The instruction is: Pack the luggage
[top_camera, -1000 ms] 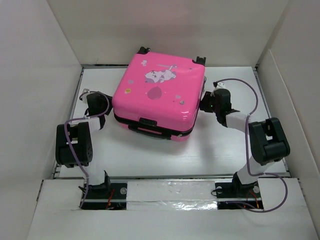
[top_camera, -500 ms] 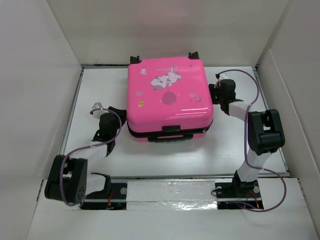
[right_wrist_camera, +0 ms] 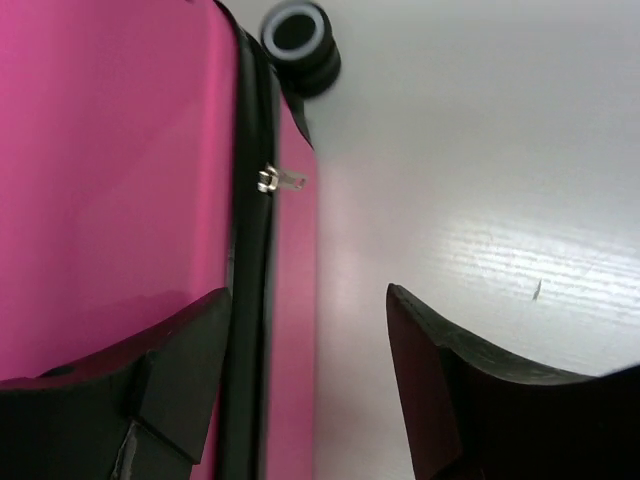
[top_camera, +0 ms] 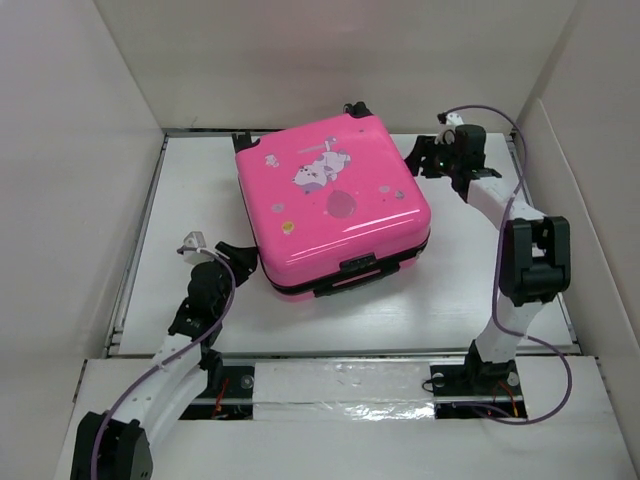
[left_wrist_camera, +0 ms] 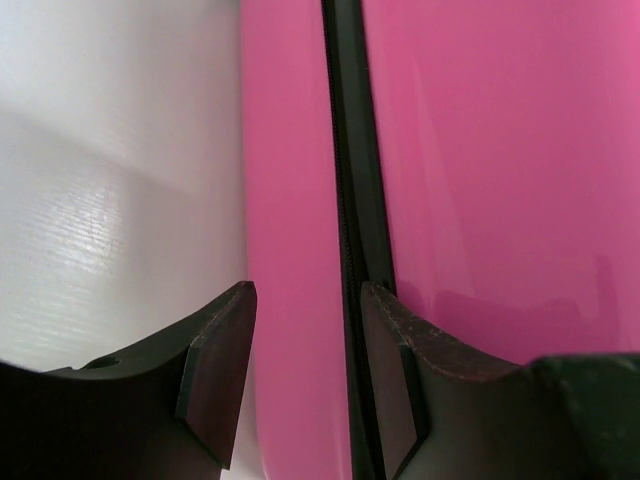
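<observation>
Askew, luggage (top_camera: 330, 205) nears table's (top_camera: 470, 290) rear edge, seemingly.

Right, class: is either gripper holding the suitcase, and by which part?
Nothing is held. The left gripper faces the side of the luggage with jaws apart across its zipper trim; the right gripper stands open at its edge.
</observation>
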Robot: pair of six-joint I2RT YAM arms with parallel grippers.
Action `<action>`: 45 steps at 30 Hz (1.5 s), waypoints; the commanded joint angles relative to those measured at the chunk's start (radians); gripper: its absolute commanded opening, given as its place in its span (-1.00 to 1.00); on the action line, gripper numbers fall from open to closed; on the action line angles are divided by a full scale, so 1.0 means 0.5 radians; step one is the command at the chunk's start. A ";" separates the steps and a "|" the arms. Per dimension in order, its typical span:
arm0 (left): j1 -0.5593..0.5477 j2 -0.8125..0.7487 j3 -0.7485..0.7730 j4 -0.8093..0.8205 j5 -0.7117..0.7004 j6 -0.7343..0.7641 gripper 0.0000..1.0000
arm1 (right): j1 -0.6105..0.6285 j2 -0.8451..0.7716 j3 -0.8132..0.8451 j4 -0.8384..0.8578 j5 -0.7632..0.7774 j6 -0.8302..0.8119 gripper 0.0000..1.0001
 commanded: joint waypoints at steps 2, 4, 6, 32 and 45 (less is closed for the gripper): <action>-0.061 -0.124 0.089 -0.019 0.100 0.083 -0.11 | -0.057 -0.383 -0.064 0.111 -0.078 0.086 0.40; -0.061 -0.121 0.138 -0.037 0.075 0.111 -0.10 | -0.097 -0.661 -0.233 0.266 0.032 0.108 0.39; -0.061 -0.109 0.168 -0.034 0.069 0.114 -0.10 | -0.097 -0.883 -0.520 0.344 0.116 0.093 0.18; -0.061 -0.155 0.175 0.067 0.158 0.099 -0.09 | 0.817 -2.336 -1.909 -0.162 1.165 0.224 -0.18; -0.061 -0.115 0.178 0.079 0.167 0.105 -0.09 | 0.836 -2.200 -2.034 0.427 1.211 0.139 -0.32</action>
